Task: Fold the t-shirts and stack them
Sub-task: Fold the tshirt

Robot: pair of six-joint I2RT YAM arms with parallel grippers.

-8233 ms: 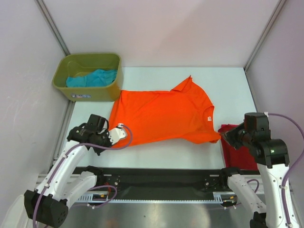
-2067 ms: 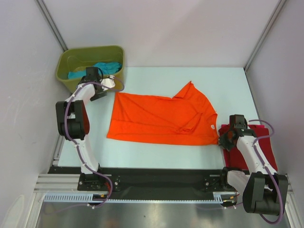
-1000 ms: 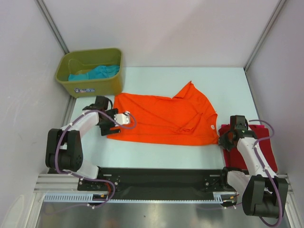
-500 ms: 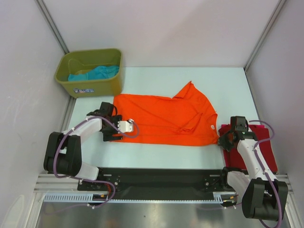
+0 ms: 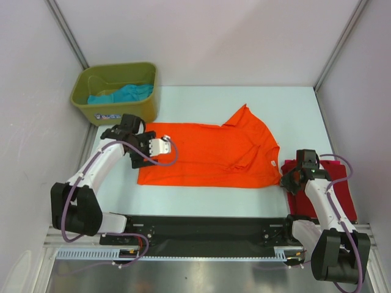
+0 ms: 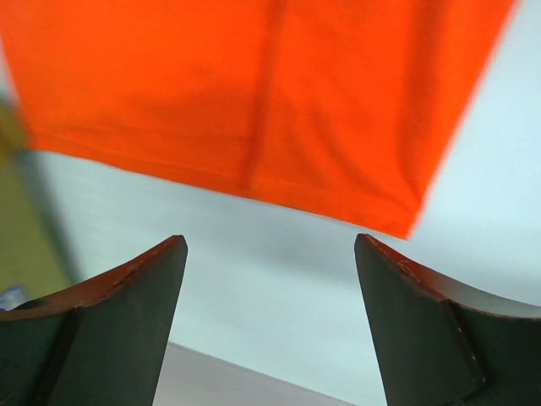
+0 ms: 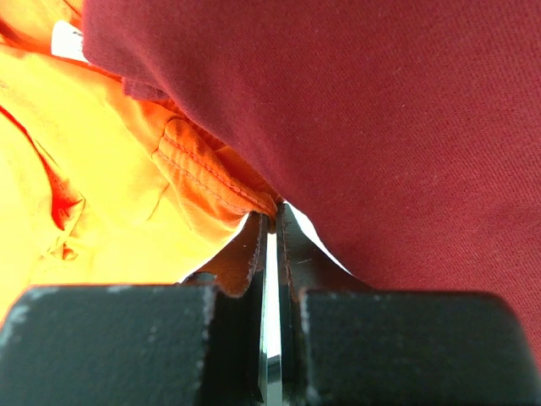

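Observation:
The bright orange t-shirt (image 5: 208, 155) lies spread across the middle of the table, with one sleeve folded in near its top. My left gripper (image 5: 151, 151) hovers over its left edge, open and empty. In the left wrist view (image 6: 270, 241) the shirt's hem and corner (image 6: 254, 93) lie beyond the fingertips. My right gripper (image 5: 287, 177) is shut on the orange shirt's right edge; its hem (image 7: 203, 173) runs into the closed tips (image 7: 272, 222). The dark red t-shirt (image 5: 327, 189) (image 7: 380, 110) lies folded under and beside that gripper. The teal t-shirt (image 5: 119, 94) sits in the bin.
The olive-green bin (image 5: 116, 116) stands at the back left corner, just behind my left arm. Grey walls close in the table on the left, right and back. A black rail (image 5: 201, 229) runs along the near edge.
My left gripper left the bin and came to the orange shirt's left edge, dipping toward its near corner and then drawing back. It is now open. The right gripper has moved down.

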